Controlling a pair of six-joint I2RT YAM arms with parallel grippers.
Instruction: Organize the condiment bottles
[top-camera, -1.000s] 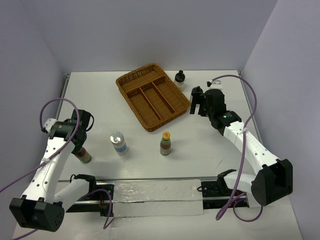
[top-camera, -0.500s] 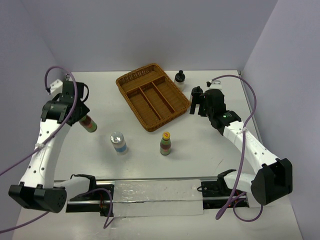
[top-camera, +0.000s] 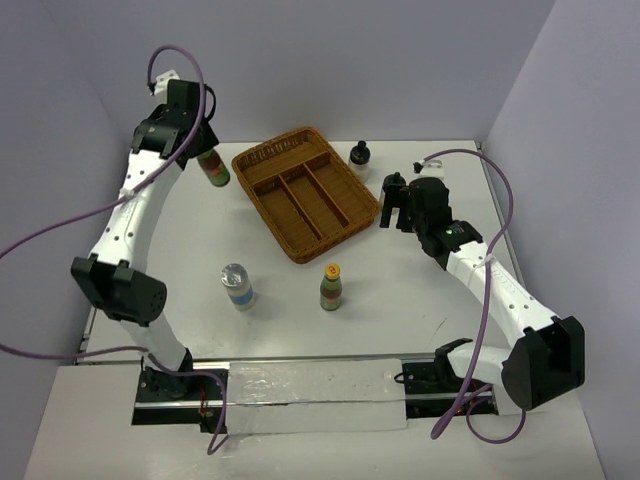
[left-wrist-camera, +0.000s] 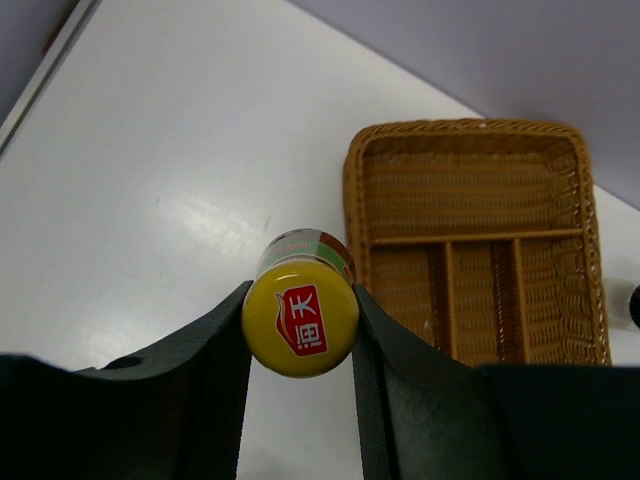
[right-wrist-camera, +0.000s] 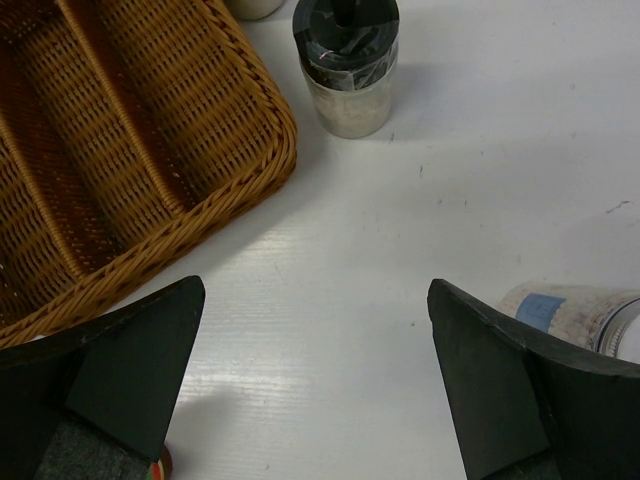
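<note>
The left pincer (top-camera: 203, 152) is clamped on a slim yellow-capped bottle (top-camera: 213, 167). In the left wrist view its cap (left-wrist-camera: 300, 317) sits squarely between the two dark fingers (left-wrist-camera: 205, 375), each pressed against one side, with the red-green label just showing below. The bottle is held at the far left of the surface (top-camera: 190, 240), just left of the wicker basket (top-camera: 305, 192) and apart from its rim.

The right pincer (top-camera: 392, 207) stands with its fingers wide apart, gripping nothing, well above the table beside the basket's right corner. Ahead of it is a squat black-capped bottle (right-wrist-camera: 347, 60), upright and just beside the basket wall (right-wrist-camera: 250, 150) — not between the fingers. A blue-labelled white bottle (right-wrist-camera: 562, 312) shows partly behind the right finger (right-wrist-camera: 520, 390); whether it touches that finger cannot be told.

Nearer, in the middle of the surface, stand a white silver-capped bottle (top-camera: 237, 286) and a second yellow-capped bottle (top-camera: 331, 287), apart from each other and well apart from both pincers. One more black-capped bottle (top-camera: 360, 158) stands just beyond the basket's far right corner.
</note>
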